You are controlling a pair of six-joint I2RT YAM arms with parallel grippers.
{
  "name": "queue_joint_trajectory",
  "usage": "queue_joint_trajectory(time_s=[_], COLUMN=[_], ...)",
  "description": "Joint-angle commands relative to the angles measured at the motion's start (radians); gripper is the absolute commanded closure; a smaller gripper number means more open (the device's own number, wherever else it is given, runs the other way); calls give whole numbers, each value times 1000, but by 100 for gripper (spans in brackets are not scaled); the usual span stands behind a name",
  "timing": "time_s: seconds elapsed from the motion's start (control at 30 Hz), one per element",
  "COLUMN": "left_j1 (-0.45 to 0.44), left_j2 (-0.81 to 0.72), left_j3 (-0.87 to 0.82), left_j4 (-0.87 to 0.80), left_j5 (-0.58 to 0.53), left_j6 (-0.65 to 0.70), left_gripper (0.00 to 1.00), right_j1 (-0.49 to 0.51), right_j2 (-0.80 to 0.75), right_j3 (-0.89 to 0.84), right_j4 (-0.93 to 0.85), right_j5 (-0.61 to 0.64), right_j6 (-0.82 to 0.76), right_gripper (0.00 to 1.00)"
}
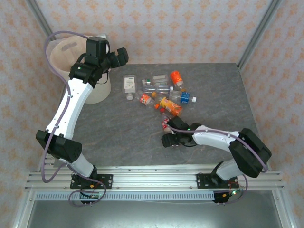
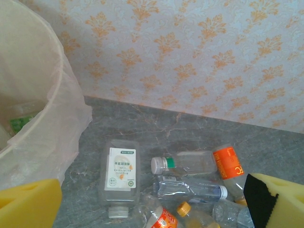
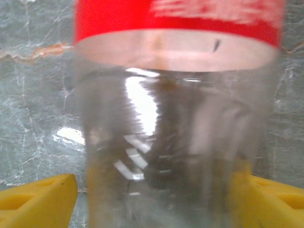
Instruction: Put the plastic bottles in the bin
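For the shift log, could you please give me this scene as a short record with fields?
left gripper: open, raised beside the bin
right gripper: fingers either side of the red-labelled bottle; whether it is gripped is unclear
bin: upright, far left of the table
bottle pile: lying loose on the table, outside the bin

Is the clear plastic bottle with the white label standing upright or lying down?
Lying down: the white-labelled bottle rests label-up on the grey table.
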Motion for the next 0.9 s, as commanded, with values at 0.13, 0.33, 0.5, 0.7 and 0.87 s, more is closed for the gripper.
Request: queue_joint_trajectory(time_s=[0.13, 0.33, 0.5, 0.7, 0.87], left_j1=[4, -3, -55, -142, -208], left_j2=[9, 31, 21, -27, -57], left_j3=[17, 30, -4, -132, -249], left_j4=[20, 18, 22, 98, 177], left_j5=[129, 202, 247, 294, 364], left_j6=[-15, -50, -34, -83, -117], left_gripper=[0, 0, 0, 0, 0], right_j1=[20, 20, 11, -46, -95], right_j2=[-17, -119, -176, -239, -290], right_j3=[9, 12, 37, 53, 56], right_j4=[-26, 24, 51, 136, 195], right_j5=[145, 194, 249, 115, 12], right_j6=[-29, -110, -127, -116, -122], right_gripper=[30, 46, 53, 57, 57])
